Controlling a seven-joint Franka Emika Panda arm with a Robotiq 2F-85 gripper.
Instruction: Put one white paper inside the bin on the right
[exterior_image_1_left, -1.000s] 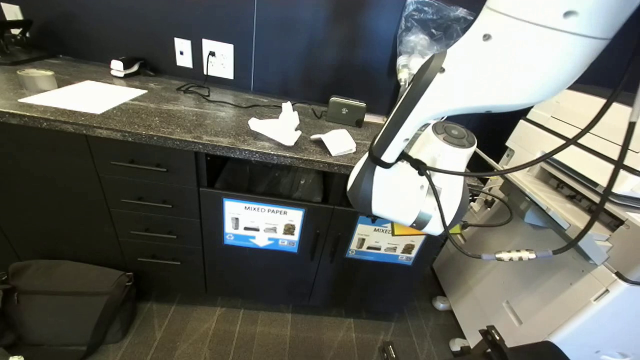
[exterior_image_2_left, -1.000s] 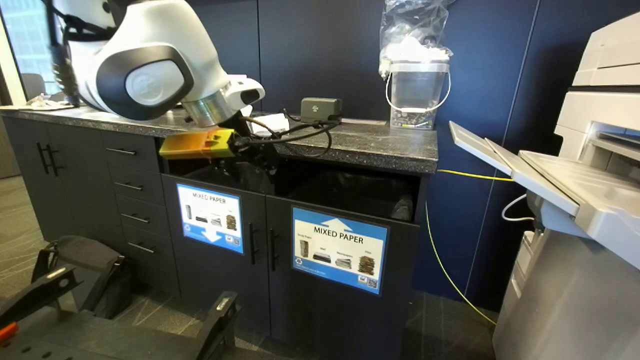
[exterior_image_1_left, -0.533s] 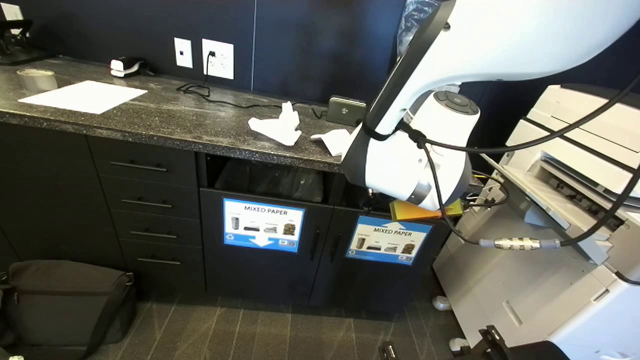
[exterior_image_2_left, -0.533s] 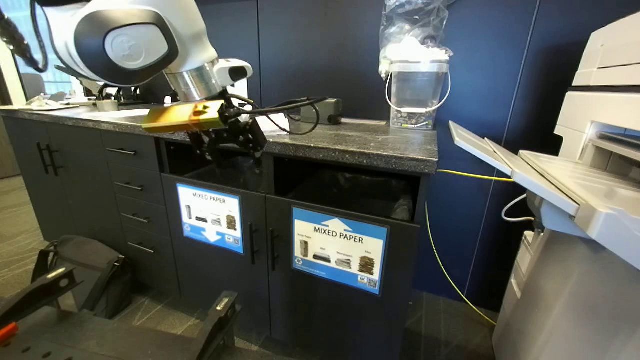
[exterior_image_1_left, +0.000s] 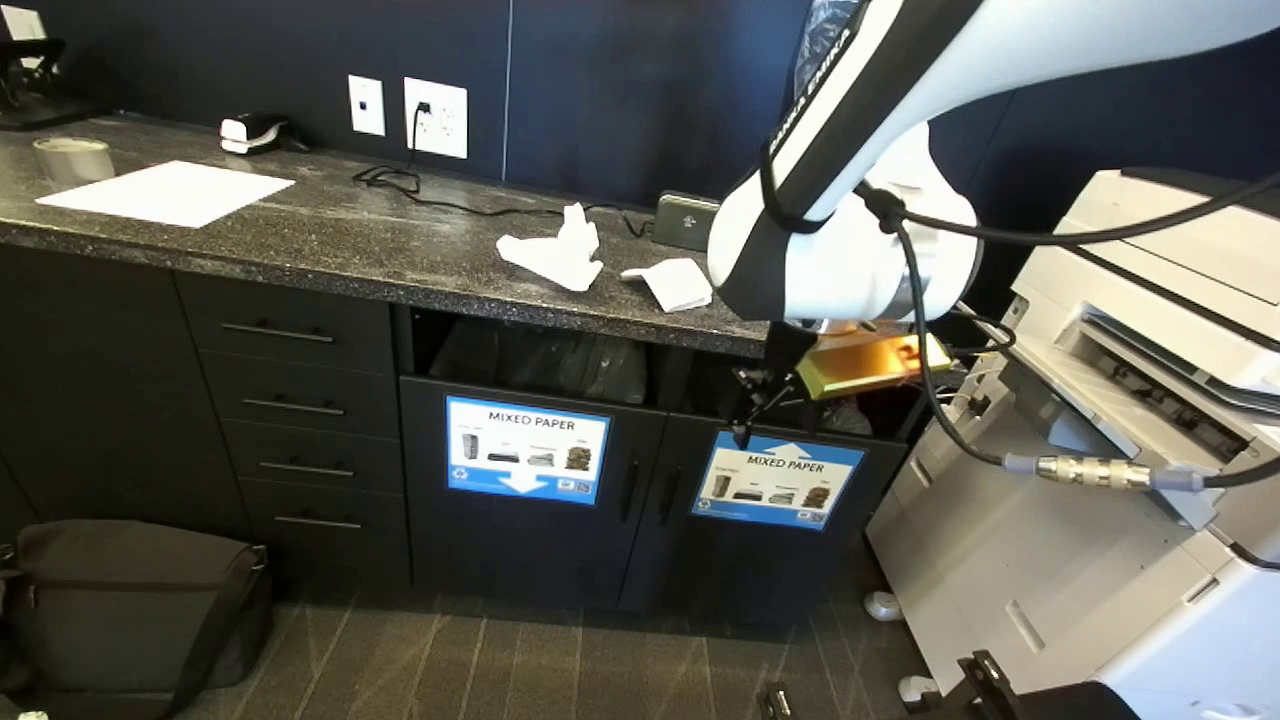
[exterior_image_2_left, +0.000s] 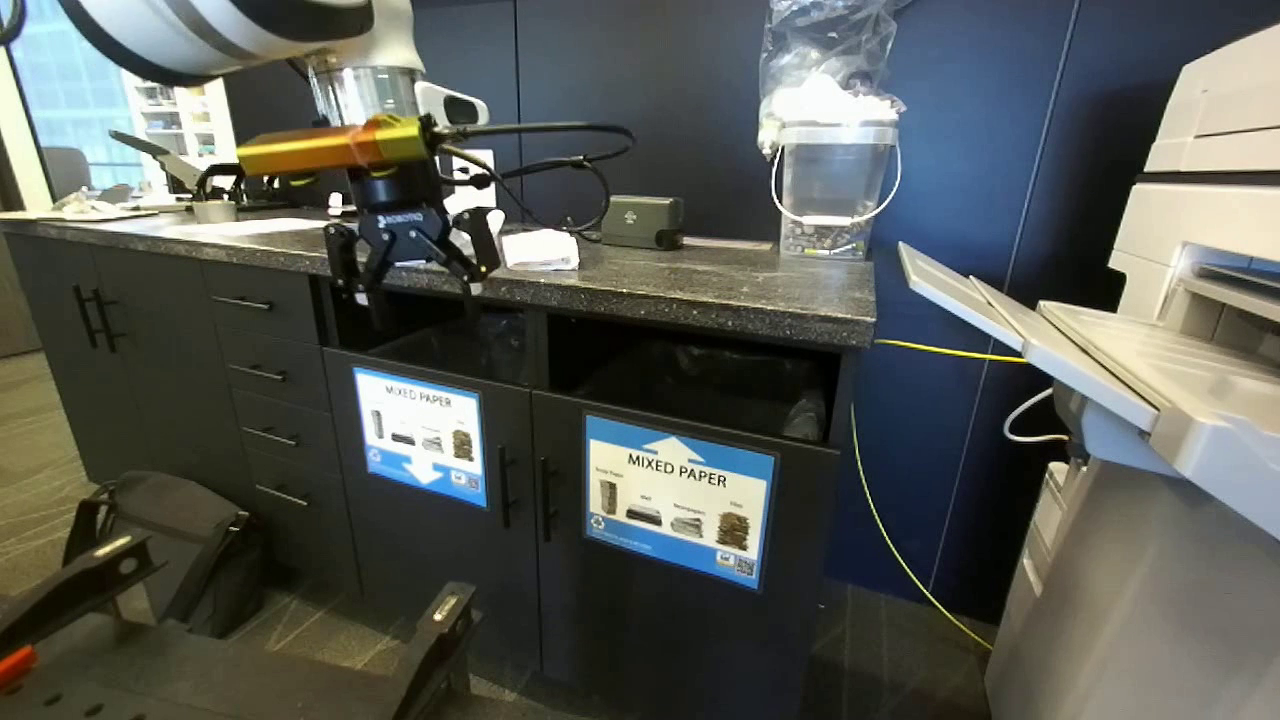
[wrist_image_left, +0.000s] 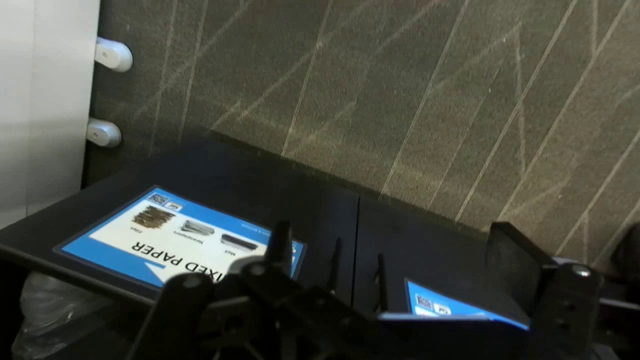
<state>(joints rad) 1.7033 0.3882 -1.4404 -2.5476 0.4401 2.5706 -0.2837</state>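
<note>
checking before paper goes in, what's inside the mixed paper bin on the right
What looks like a crumpled plastic liner shows inside the right bin. Anything deeper is hidden by the front panel and shadow.

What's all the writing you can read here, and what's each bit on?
"MIXED PAPER": up-arrow sign and down-arrow sign, both on the cabinet.
"Files": up-arrow sign.
"Newspapers": same sign.
"Mail": same sign.
"ROBOTIQ": gripper.
"ANKA EMIKA": robot arm, start unreadable.
Too small or blurred: the signs' other print, marking on the gray box.
</note>
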